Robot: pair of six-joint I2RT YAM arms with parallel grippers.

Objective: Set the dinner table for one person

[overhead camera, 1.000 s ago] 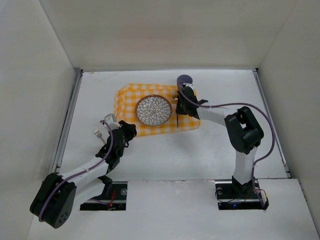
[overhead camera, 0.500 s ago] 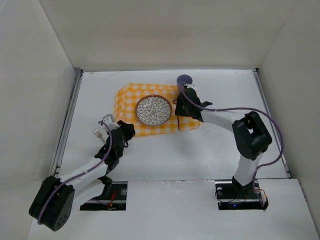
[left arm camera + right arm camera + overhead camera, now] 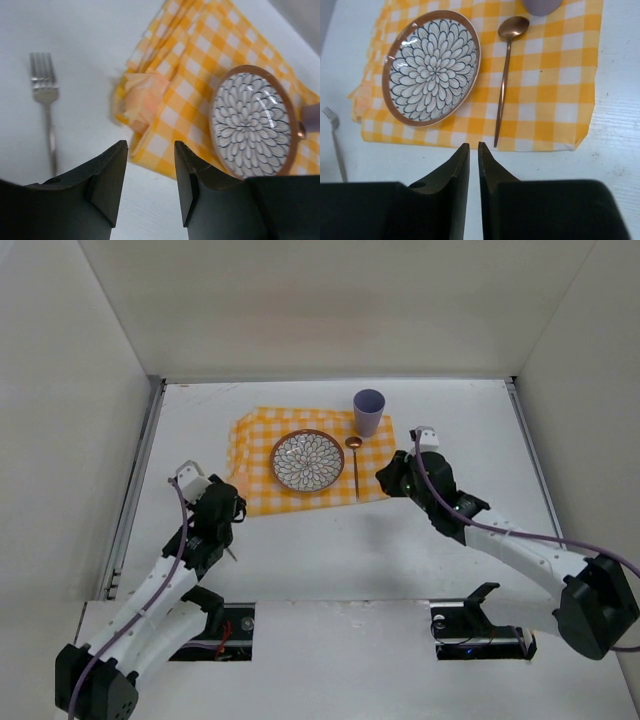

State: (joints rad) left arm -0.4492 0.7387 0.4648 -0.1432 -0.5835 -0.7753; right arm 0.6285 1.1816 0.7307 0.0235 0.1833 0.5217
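Left end effector (image 3: 150,152): jaws moderately apart, nothing between them. It's over bare desk (image 3: 330,550), on the left-edge side, aimed at the near-left corner of the cloth (image 3: 252,455). Fork (image 3: 48,125) lies just to its left on the bare desk, tines towards the far edge, apart from the cloth.

Right end effector (image 3: 473,149): jaws nearly together with only a thin slit, carrying nothing. It sits above the desk by the cloth's near-right corner, pointing at the setting.

The setting is on the desk about midway between the left and right edges, closer to the far edge than the near one. Plate (image 3: 308,460) is roughly centred on the cloth. Spoon (image 3: 506,75) is on the cloth just right of the plate, bowl towards the far edge, not touching the plate. Cup (image 3: 369,412) stands upright at the cloth's far-right corner, just beyond the spoon bowl.

My read on progress: mostly done. Cloth, plate, spoon and cup look placed.

Left to do:
- Fork is off the cloth. I'd expect it to go beside the plate, on its left.
- The cloth's near-left corner (image 3: 140,100) is bunched up and may want flattening.
- No knife in any view, so I can't say whether one is expected.

My left end effector is the one nearer the fork. The opening looks enough for the thin handle, but it lies flat on the desk, so pickup will likely be fiddly.
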